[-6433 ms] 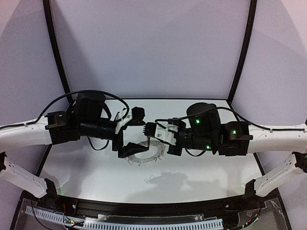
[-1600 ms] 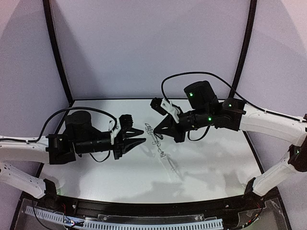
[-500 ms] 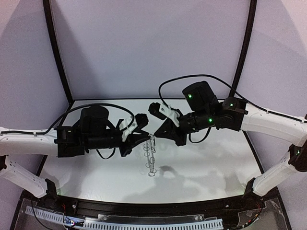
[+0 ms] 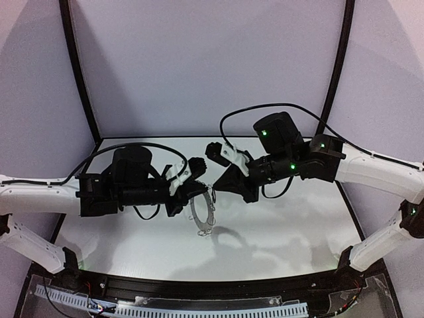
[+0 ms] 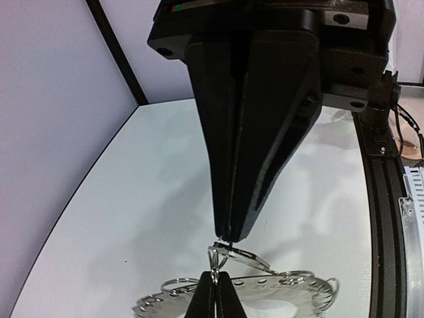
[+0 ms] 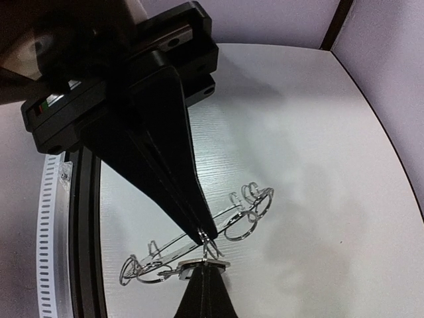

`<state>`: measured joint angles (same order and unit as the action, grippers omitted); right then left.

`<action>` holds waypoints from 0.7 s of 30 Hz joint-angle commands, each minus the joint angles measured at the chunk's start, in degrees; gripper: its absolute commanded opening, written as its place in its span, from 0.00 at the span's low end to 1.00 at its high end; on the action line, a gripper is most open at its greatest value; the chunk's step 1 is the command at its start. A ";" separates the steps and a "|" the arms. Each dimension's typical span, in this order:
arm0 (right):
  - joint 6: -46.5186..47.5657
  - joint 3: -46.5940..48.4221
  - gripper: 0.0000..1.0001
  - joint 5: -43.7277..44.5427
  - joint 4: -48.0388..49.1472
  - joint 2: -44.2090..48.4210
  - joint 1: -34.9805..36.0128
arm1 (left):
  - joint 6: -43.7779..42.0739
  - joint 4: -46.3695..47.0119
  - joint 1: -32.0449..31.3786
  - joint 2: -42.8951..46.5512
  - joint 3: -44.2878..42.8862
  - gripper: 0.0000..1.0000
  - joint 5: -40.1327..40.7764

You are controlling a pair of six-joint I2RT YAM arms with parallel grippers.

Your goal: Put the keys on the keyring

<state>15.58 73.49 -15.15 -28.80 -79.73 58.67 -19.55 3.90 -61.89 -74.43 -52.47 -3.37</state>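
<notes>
The keyring (image 5: 291,286) looks like thin grey metal with a dull, satin face, and the small wire loops (image 6: 252,196) fringing its rim are bright, polished wire that glints. The fingers of the left gripper (image 5: 215,283) and the right gripper (image 6: 206,281) are hard black plastic, smooth, with a faint sheen along their flat sides. The table (image 6: 298,132) is white and matt with a fine ribbed grain, and the arm links (image 4: 33,199) are smooth, glossy white plastic.
</notes>
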 commanded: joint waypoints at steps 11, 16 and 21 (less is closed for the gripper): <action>-0.21 -0.49 0.00 3.03 2.70 2.83 0.80 | 3.72 -1.11 -0.12 -1.47 -2.75 0.01 2.82; -0.23 -1.02 0.00 4.88 3.11 2.85 0.72 | 1.80 4.77 -0.13 0.08 0.32 0.01 2.12; -1.48 -1.70 0.00 5.70 3.48 2.47 -0.12 | 1.72 10.81 -0.14 3.44 4.30 0.01 0.70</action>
<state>15.44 72.69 -10.93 -28.22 -78.47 58.78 -17.13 8.26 -62.04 -75.03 -51.34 -1.14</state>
